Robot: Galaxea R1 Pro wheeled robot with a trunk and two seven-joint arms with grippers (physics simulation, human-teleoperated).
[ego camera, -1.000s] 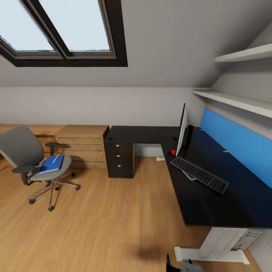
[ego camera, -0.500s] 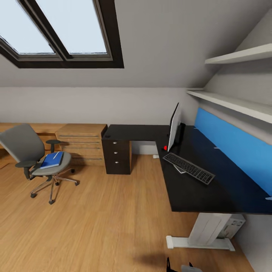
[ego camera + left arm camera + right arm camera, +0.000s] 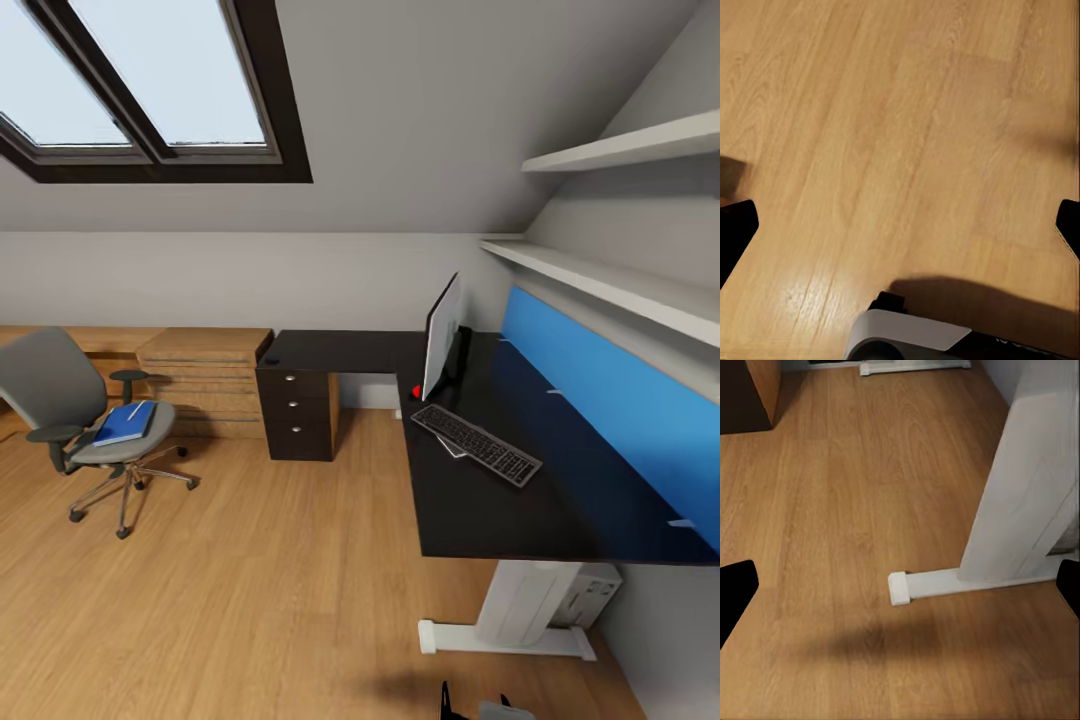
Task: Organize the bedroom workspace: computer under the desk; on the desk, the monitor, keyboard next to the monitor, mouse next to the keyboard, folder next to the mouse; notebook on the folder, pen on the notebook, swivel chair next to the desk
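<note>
Overhead, the monitor (image 3: 441, 336) and keyboard (image 3: 475, 444) sit on the desk (image 3: 520, 500); the folder (image 3: 125, 423) lies on the swivel chair (image 3: 75, 420), well apart. Below the left gripper (image 3: 900, 225), jaws wide and empty, is wood floor (image 3: 907, 112). Likewise spread, the right gripper (image 3: 900, 592) frames a desk leg (image 3: 1020, 510).

Glossy black L-shaped bench (image 3: 500, 500) carries upright thin monitor (image 3: 441, 337) with dark slim keyboard (image 3: 475, 444) just beside; bright blue folder (image 3: 124, 423) lies on grey swivel chair (image 3: 70, 420), well apart.
</note>
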